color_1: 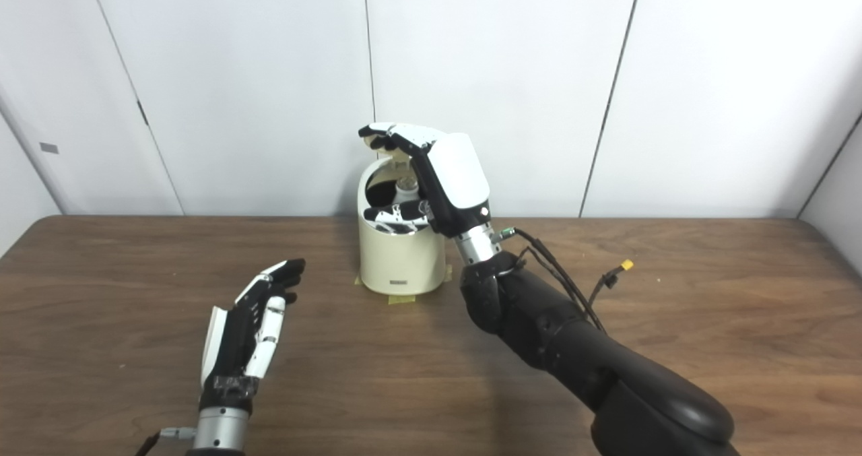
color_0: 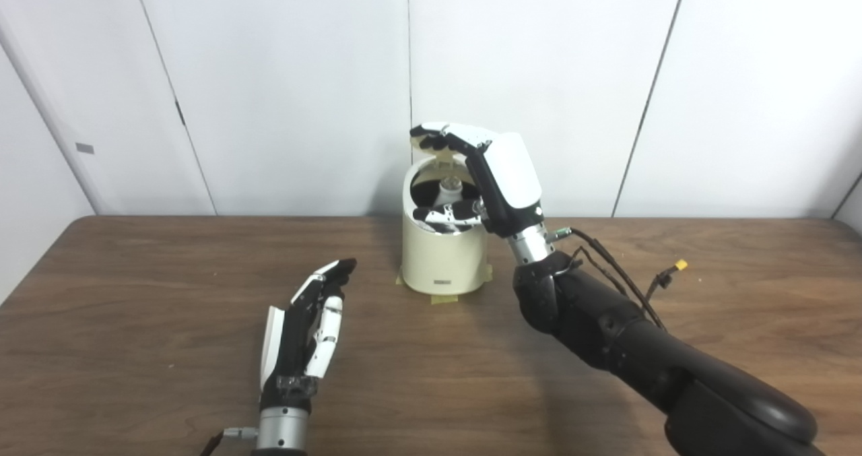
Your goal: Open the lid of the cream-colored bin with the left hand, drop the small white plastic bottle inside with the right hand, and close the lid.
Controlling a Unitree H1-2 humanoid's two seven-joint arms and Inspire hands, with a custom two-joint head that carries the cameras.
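Observation:
The cream-colored bin (color_0: 444, 261) stands at the back middle of the table, its lid (color_0: 433, 147) tipped up behind the opening. Inside, against a dark interior, shows the top of the small white bottle (color_0: 450, 187). My right hand (color_0: 502, 173) hovers over the opening, open: its fingers (color_0: 458, 134) reach over the raised lid's upper edge, and the thumb (color_0: 448, 215) lies across the front rim. The bottle sits between them, with no grip on it visible. My left hand (color_0: 311, 328) is raised over the table, front left of the bin, open and holding nothing.
Yellow tape (color_0: 444, 299) marks the bin's foot on the brown table (color_0: 135, 287). Loose cables with a yellow connector (color_0: 681, 265) hang off my right forearm. A white panelled wall (color_0: 283, 85) stands just behind the bin.

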